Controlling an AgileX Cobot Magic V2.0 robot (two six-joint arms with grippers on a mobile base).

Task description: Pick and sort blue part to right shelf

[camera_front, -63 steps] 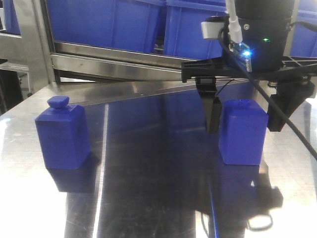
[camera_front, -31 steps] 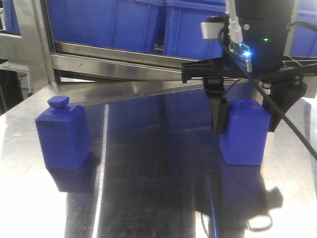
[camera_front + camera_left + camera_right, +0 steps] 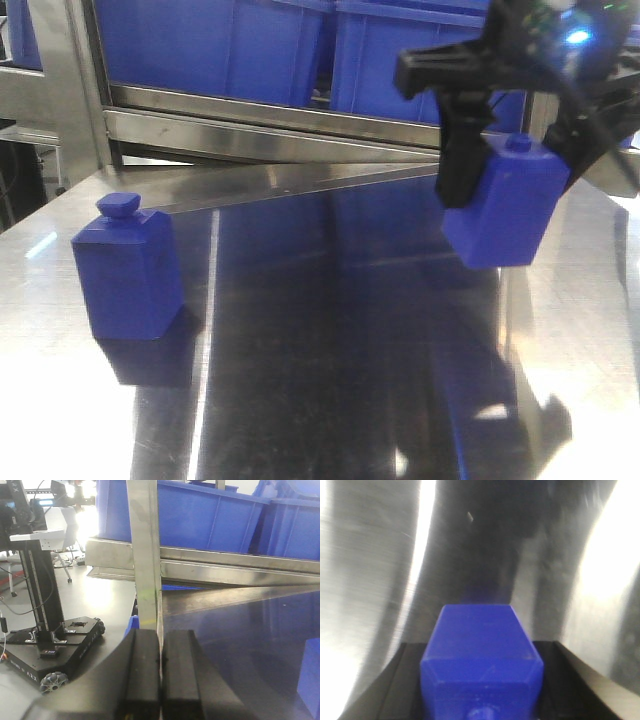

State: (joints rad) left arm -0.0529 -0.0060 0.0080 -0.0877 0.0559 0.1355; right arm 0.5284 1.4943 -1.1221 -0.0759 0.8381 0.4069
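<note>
My right gripper [image 3: 510, 160] is shut on a blue bottle-shaped part [image 3: 508, 210] and holds it tilted above the steel table [image 3: 330, 330] at the right. In the right wrist view the same part [image 3: 481, 655] fills the space between the black fingers [image 3: 395, 680], with the table below. A second blue part [image 3: 128, 268] with a small cap stands upright on the table at the left. My left gripper [image 3: 160, 665] is shut and empty, near the table's left edge by a shelf post.
A steel shelf rail [image 3: 250, 125] runs along the back with blue bins [image 3: 220, 45] above it. A steel upright post [image 3: 145, 555] stands ahead of my left gripper. A wheeled stand [image 3: 45, 650] sits on the floor to the left.
My right gripper closed on the right blue part and lifted it off the table, tilting it. The left blue part has not moved.
</note>
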